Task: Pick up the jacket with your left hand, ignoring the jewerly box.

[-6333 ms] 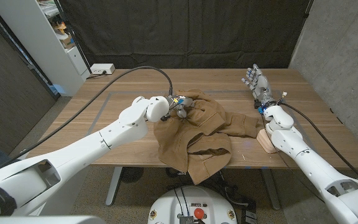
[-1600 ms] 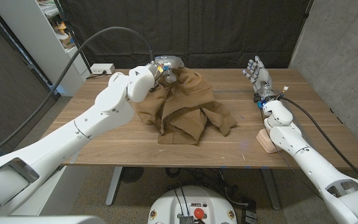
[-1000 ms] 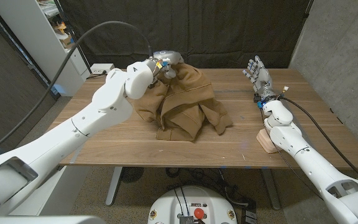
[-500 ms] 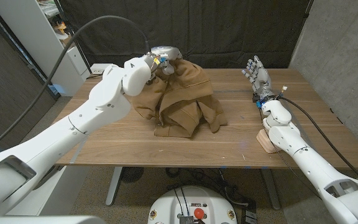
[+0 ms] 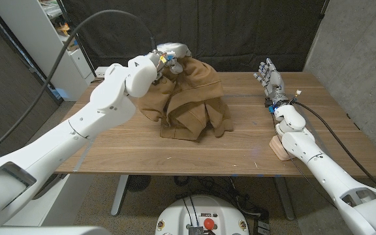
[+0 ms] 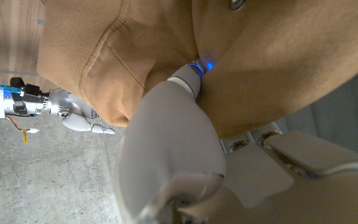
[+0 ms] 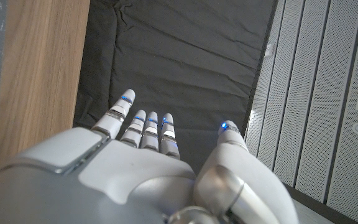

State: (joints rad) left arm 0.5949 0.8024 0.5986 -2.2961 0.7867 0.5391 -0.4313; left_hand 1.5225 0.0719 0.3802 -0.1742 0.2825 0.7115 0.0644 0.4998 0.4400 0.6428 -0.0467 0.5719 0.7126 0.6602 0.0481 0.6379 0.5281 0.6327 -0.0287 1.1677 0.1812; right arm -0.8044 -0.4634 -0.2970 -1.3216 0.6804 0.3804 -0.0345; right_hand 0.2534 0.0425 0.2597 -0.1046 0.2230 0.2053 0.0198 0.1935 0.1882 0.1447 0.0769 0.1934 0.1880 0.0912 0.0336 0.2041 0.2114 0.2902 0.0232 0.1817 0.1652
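Beneath the left hand [image 5: 168, 57], which grips the bunched top of the brown jacket [image 5: 191, 101], the hem trails on the desk [image 5: 109, 140], so the lift should go straight up, grip firm, while the right hand [image 5: 271, 79] waits open, fingers apart.

Both arms wear smooth white rounded shells. A thick black cable [image 5: 77, 36] loops from the left arm. The right hand [image 5: 271, 83] is grey metal; its fingers [image 7: 143, 124] carry small blue lights.
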